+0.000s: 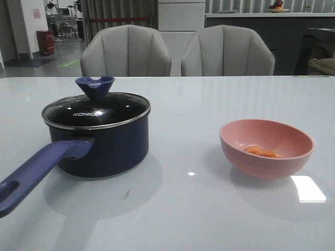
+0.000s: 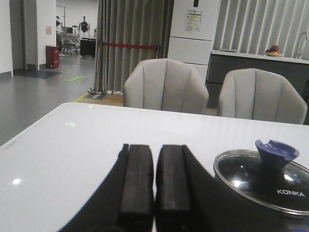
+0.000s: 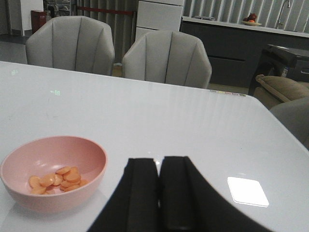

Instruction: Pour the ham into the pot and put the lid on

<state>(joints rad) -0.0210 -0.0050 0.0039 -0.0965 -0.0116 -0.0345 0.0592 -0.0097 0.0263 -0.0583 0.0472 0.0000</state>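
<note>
Table (image 1: 188, 209): white, glossy, carrying all items; two grey chairs (image 1: 125, 52) behind its far edge.

Pot (image 1: 110, 144): dark navy, on the left part of the table, long purple-blue handle pointing toward the near left corner.

Lid (image 1: 97, 110): glass, steel rim, blue knob, "KONKA" lettering; seated on the pot.

Pink bowl (image 1: 267, 149): on the right part of the table, well apart from the pot.

Ham (image 3: 55, 179): thin orange pieces lying in the bottom of the bowl.

Left tool (image 2: 153, 186): clenched, empty, near the lid.

Right tool (image 3: 159, 193): clenched, empty, beside the bowl.
</note>
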